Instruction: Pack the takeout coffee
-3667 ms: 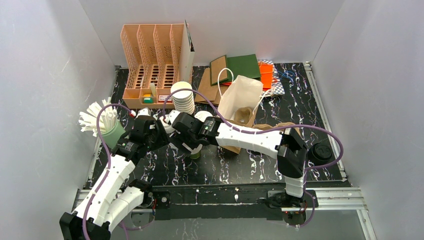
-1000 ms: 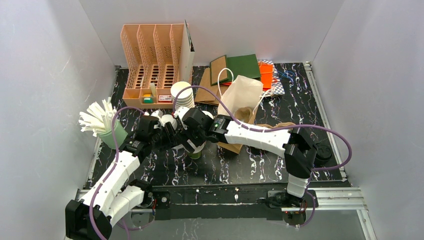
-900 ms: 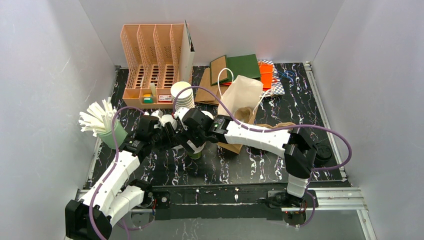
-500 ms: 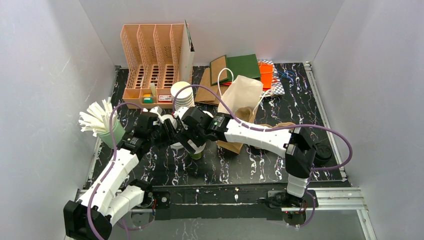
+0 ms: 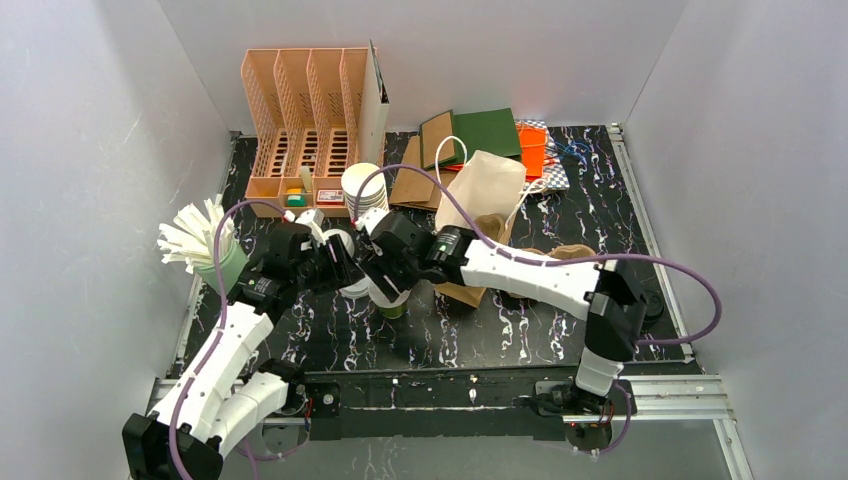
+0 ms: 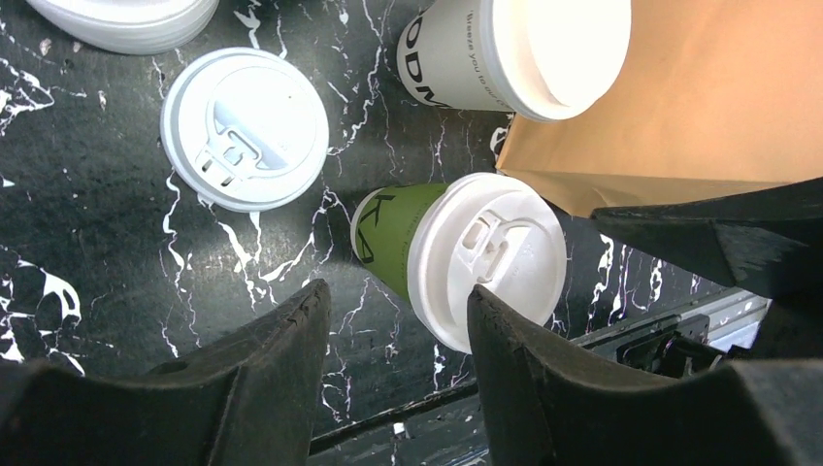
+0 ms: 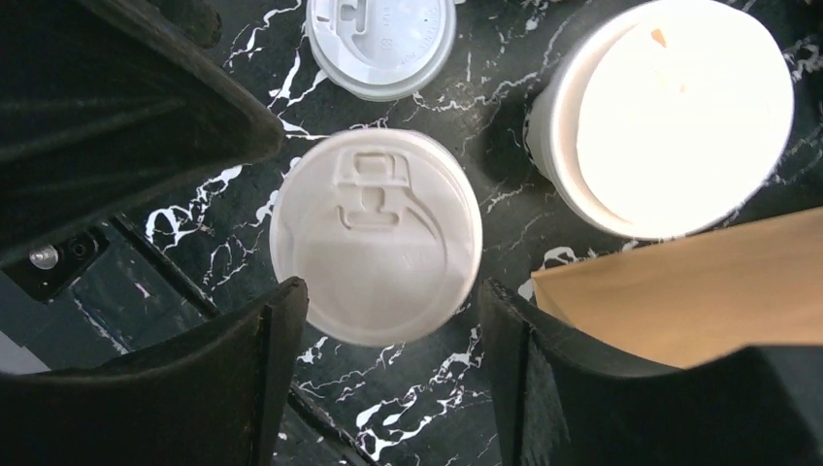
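The right claw (image 7: 388,291) hangs over the green lidded cup (image 6: 383,243), fingers apart, gripping nothing; the left claw (image 6: 396,294), also apart and empty, hovers just left.

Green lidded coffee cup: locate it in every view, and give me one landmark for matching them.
Top external: the green lidded cup is left of centre, and only part of it shows.
Left wrist: the cup is at centre, with its green wall and white lid both visible.
Right wrist: the cup is at centre, seen from above, so only its lid shows.
Shared landmark: the brown paper bag beside it.
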Tool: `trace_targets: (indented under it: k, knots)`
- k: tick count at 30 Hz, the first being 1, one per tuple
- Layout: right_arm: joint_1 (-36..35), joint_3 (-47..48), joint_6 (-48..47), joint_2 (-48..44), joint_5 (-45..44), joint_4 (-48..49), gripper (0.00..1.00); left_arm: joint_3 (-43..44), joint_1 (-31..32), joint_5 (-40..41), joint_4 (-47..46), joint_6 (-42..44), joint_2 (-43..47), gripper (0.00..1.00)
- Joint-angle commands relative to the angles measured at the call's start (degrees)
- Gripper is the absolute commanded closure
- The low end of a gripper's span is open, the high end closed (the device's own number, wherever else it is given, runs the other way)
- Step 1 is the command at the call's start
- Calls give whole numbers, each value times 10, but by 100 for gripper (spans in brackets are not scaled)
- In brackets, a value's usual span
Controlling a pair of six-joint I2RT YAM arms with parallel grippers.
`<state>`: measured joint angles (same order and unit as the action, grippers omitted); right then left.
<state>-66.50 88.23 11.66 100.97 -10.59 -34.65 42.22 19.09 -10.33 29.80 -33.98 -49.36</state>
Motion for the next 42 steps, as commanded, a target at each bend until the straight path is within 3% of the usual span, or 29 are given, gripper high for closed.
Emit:
trace_targets:
  k: [1, 8, 14, 15, 19, 21, 30, 42]
  knots:
    - [-2, -36, 48, -72, -31, 37, 30, 19, 0, -23, -4, 41, 11, 48]
    - [0, -105, 101, -136, -59, 79, 46, 31, 7, -48, -29, 57, -1, 49]
    - [-1, -177, 182, -180, -87, 132, 56, 55, 57, -4, -31, 76, -24, 44]
    - [-1, -190, 197, -191, -89, 146, 57, 60, 75, 13, -30, 79, -29, 40]
    - [-1, -242, 254, -224, -103, 182, 60, 81, 161, 88, -27, 109, -51, 11]
    - [-1, -268, 276, -243, -106, 201, 64, 93, 173, 95, -17, 146, -62, 5]
    - [0, -346, 296, -329, -120, 262, 67, 164, 178, 63, 46, 273, -164, 2]
    - [0, -391, 302, -395, -166, 276, 67, 187, 197, 42, 61, 291, -210, 12]
